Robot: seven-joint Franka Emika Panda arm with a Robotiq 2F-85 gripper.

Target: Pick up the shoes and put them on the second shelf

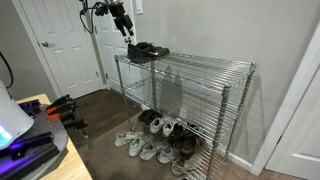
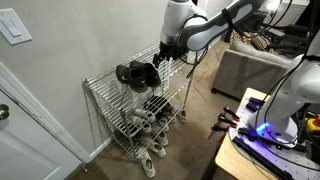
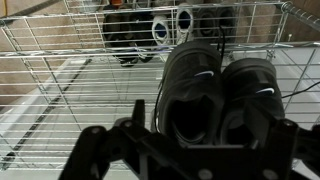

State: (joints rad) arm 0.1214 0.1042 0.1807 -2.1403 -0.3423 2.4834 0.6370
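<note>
A pair of black shoes sits side by side on the top wire shelf of a chrome rack. It also shows in the other exterior view and fills the wrist view, heels toward the camera. My gripper hangs just above and behind the heels, apart from the pair, as seen in an exterior view. In the wrist view the jaws are spread wide on either side of the heels, open and empty. The lower shelf has several shoes on it.
Several light and dark shoes lie on the floor under the rack, also visible through the wires in the wrist view. A white door stands beside the rack. A desk with gear is in front. A grey couch is nearby.
</note>
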